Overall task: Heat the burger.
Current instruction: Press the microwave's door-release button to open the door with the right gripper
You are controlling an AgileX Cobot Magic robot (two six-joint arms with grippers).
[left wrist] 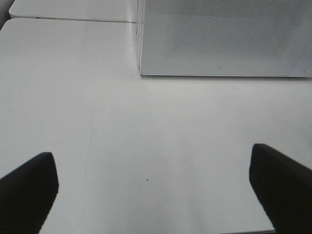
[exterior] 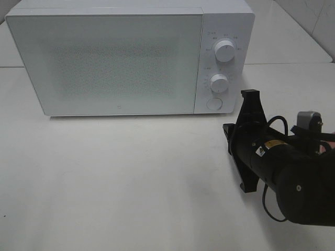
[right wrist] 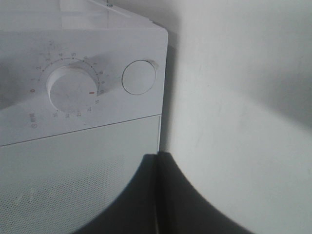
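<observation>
The burger is not in view in any frame. The white microwave (exterior: pixel 104 57) stands at the back of the table with its frosted door shut, and I cannot see inside it. My right gripper (exterior: pixel 228 137) is shut and empty, rolled on its side, just in front of the microwave's lower right corner. In the right wrist view its closed fingertips (right wrist: pixel 157 163) point at the door's edge below the round button (right wrist: pixel 139 77) and the lower knob (right wrist: pixel 73 90). My left gripper (left wrist: pixel 151 152) is open and empty over bare table, well in front of the microwave (left wrist: pixel 219 34).
The control panel carries an upper knob (exterior: pixel 225 51), a lower knob (exterior: pixel 219 82) and a round button (exterior: pixel 213 103). The white table (exterior: pixel 131 178) runs in front of the microwave. My right arm's black body (exterior: pixel 293 178) fills the lower right.
</observation>
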